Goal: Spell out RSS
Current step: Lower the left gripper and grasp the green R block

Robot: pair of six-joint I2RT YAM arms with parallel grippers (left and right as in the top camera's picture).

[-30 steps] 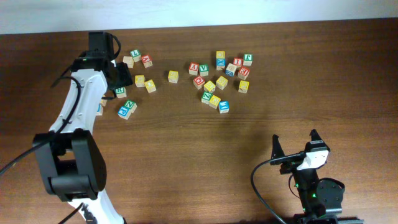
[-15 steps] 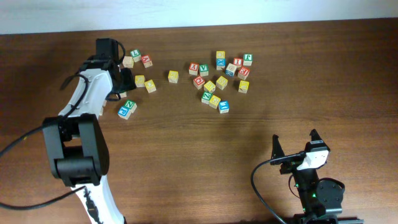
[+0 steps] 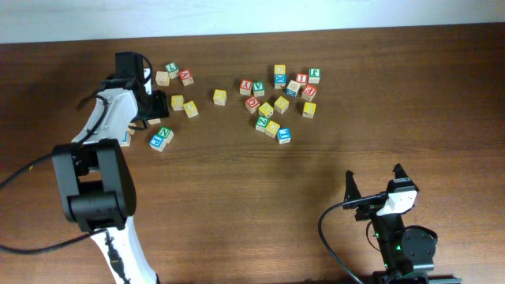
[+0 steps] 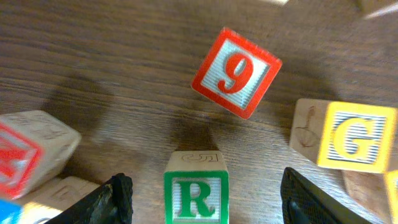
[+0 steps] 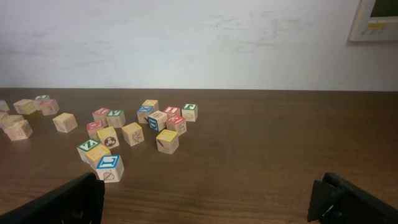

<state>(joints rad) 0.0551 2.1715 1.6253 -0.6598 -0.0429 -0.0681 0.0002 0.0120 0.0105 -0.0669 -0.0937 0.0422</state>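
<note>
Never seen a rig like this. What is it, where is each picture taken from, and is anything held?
Two robot arms at a wooden table. The overhead picture looks down: the left arm reaches among alphabet cubes; the right arm sits apart. The other pictures come from a camera on each wrist. The left one shows open jaws either side of the green R cube, not touching it, with a red 9 cube and yellow G cube beyond. The right jaws are open too. Nothing is held.
</note>
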